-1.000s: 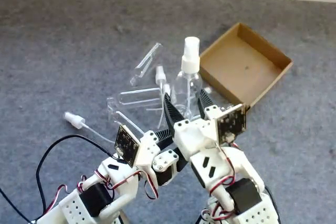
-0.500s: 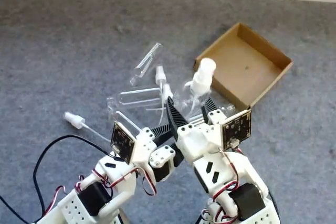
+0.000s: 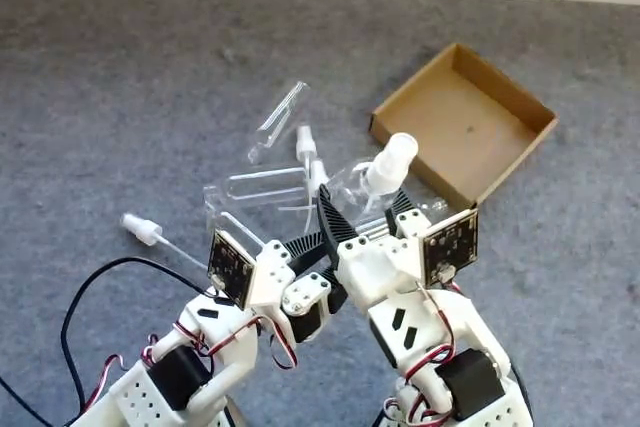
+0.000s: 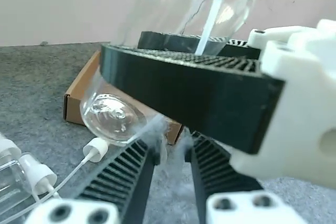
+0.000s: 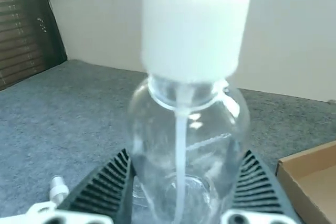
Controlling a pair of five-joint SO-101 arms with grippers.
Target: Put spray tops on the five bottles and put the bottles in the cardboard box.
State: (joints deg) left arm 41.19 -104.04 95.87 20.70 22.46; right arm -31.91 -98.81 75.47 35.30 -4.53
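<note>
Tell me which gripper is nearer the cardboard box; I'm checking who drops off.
Right. The right gripper holds the bottle close beside the cardboard box; the left gripper sits on its other side, farther off.

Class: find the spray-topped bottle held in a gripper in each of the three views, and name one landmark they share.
High view: the capped bottle sits mid-picture in the right gripper, leaning toward the cardboard box.
Left wrist view: the bottle is close up, pressed against the right gripper's black finger.
Right wrist view: the bottle stands between the two black fingers.
Shared landmark: the cardboard box.
</note>
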